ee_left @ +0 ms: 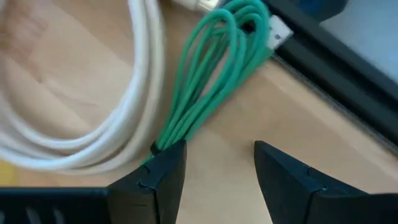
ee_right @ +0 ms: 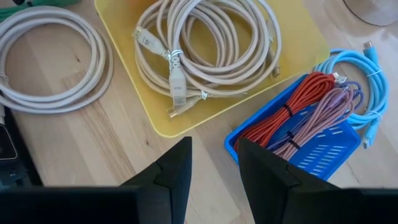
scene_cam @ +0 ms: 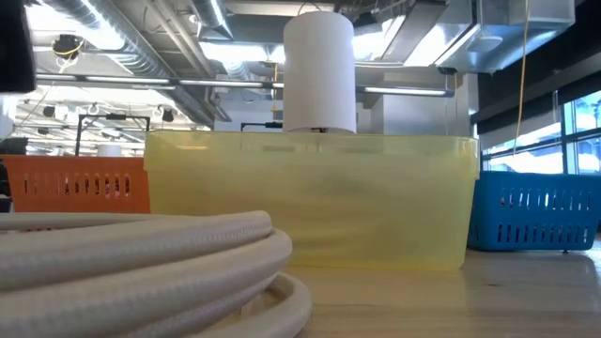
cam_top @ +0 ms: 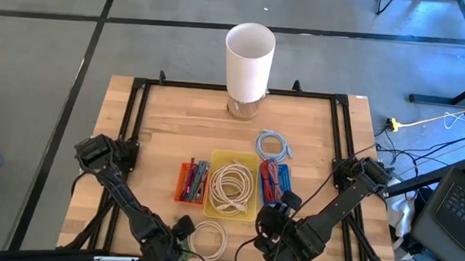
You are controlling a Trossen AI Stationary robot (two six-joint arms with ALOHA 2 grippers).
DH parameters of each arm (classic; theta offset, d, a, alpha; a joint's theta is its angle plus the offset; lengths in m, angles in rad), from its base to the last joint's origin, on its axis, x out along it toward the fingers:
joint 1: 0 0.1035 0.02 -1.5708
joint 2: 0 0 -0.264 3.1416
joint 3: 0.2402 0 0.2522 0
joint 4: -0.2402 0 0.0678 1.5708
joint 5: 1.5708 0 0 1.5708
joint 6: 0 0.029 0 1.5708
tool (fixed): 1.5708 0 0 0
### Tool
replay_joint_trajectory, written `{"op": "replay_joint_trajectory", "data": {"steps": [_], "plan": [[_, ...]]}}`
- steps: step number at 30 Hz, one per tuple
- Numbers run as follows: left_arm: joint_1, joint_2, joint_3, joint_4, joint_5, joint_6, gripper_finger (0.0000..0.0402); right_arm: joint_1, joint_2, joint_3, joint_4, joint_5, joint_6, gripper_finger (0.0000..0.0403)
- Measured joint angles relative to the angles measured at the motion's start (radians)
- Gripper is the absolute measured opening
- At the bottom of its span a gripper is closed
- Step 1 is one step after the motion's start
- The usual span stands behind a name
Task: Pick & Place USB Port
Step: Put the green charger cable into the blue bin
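Left gripper open, low over table at 6 o'clock, green USB cable just ahead beside white cable coil. Right gripper open, empty, near blue bin.

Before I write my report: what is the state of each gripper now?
Left gripper: open, holding nothing, beside the green cable.
Right gripper: open, holding nothing.

The yellow bin partly blocks the low view, so some of what's behind it is hidden. White cable coil beside it is blurry and cut off at the frame edge.
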Motion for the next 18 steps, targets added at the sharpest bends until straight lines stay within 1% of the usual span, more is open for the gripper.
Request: {"op": "replay_joint_trajectory", "data": {"steps": [5, 11, 18], "plan": [[-0.003, 0.000, 0.026, -0.013, -0.082, 0.040, 0.0182, 0.000, 0.000, 0.000, 0.002, 0.000, 0.000, 0.0132], [0.003, 0.000, 0.029, -0.039, -0.087, 0.055, 0.0182, 0.000, 0.000, 0.000, 0.002, 0.000, 0.001, 0.0132], [0.038, 0.002, 0.029, -0.033, -0.102, 0.139, 0.0182, 0.000, 0.000, 0.000, 0.009, 0.000, 0.001, 0.0132]]}}
